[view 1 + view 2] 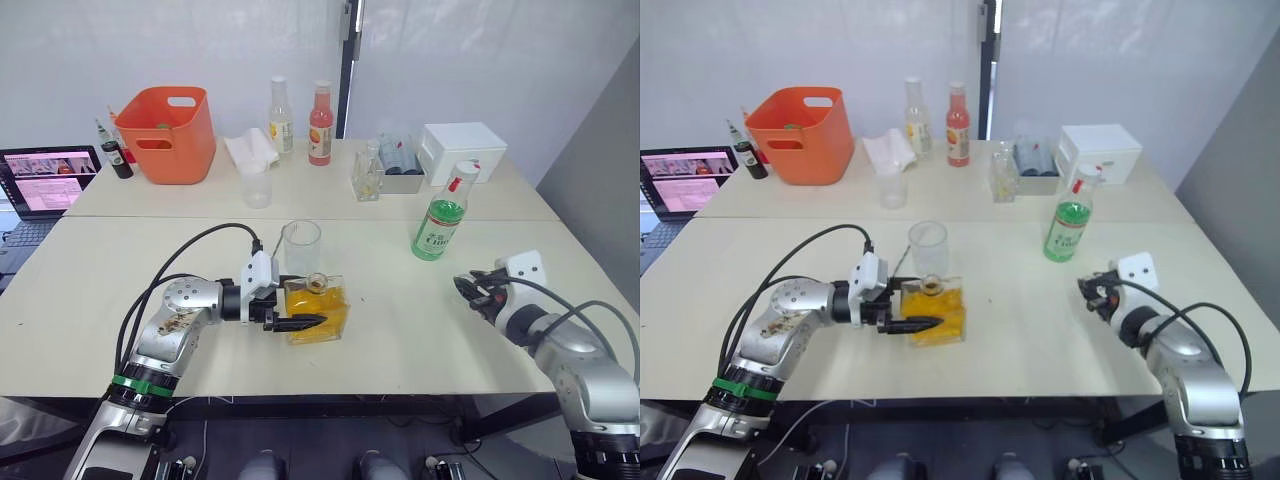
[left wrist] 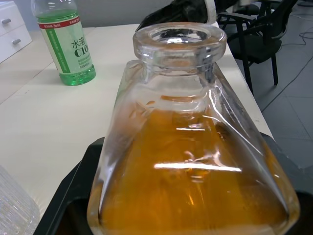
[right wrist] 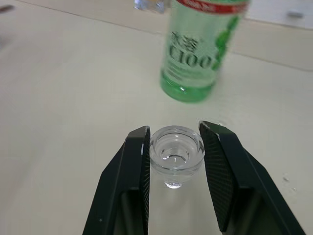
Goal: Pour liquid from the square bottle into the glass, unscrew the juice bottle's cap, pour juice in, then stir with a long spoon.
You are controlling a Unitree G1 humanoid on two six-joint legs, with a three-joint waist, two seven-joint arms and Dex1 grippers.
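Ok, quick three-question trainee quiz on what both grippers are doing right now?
1. True or false: the squat square glass bottle of orange liquid has its stopper in.
2. What does the right gripper hold? A) clear glass stopper B) red-topped cap C) long spoon
3. Fill in: the left gripper grips the square bottle beside the clear cylindrical ____.

Key: 1 false, its neck is open; 2 A, the clear glass stopper; 3 glass.

Back of table: orange basket, white box, cloudy plastic cup, crumpled tissue, slim pale-yellow bottle beside red bottle. Laptop far left, screen on.
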